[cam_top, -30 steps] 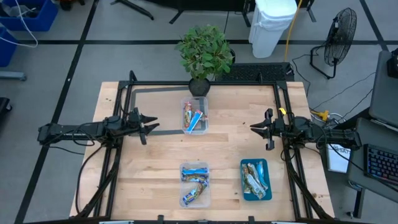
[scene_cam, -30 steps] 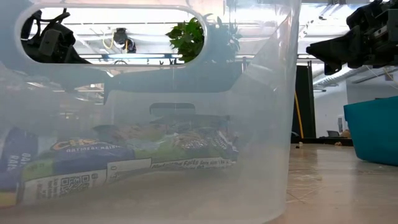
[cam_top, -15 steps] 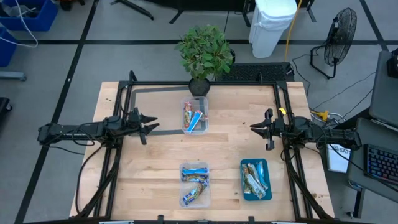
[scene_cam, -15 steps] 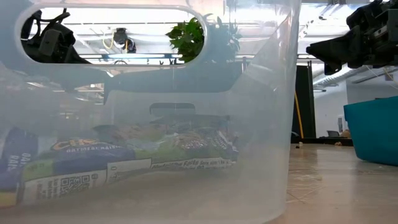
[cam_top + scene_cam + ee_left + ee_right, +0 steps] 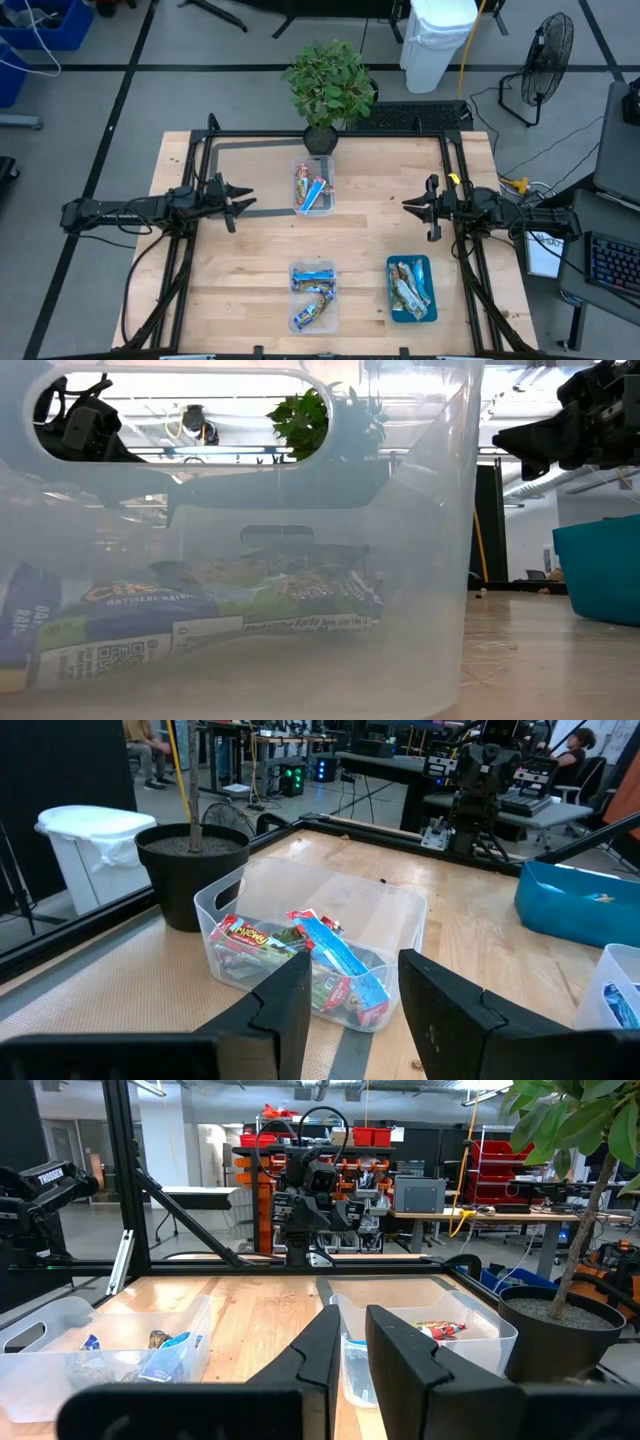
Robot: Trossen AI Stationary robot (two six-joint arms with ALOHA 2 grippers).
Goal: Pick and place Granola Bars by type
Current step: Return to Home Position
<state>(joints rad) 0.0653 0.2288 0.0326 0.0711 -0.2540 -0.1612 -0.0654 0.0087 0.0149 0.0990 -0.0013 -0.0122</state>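
Left end effector (image 5: pixel 243 205) hangs over the desk (image 5: pixel 370 230), fingers spread, holding nothing. Right end effector (image 5: pixel 410 206) faces it from the other side, fingers almost pressed together with a slim gap, also empty.

Granola Bars (image 5: pixel 313 187) are all in containers, none loose:
- Between the two end effectors, a bit nearer the left one and just short of the potted plant (image 5: pixel 330 80), is a clear tub (image 5: pixel 395 910). It holds a red-wrapped bar (image 5: pixel 245 933) and a blue-wrapped bar (image 5: pixel 340 955). The red one has yellow lettering, too small to read.
- Off to the side of both end effectors, toward the desk's front edge, is a second clear tub (image 5: pixel 420 560) with blue-white bars (image 5: pixel 312 280). One wrapper shows a QR code (image 5: pixel 118 653) and small print; the brand word is blurred through the plastic.
- Closest to the right end effector is a teal tray (image 5: pixel 600 565) holding green-gold bars (image 5: pixel 410 288).
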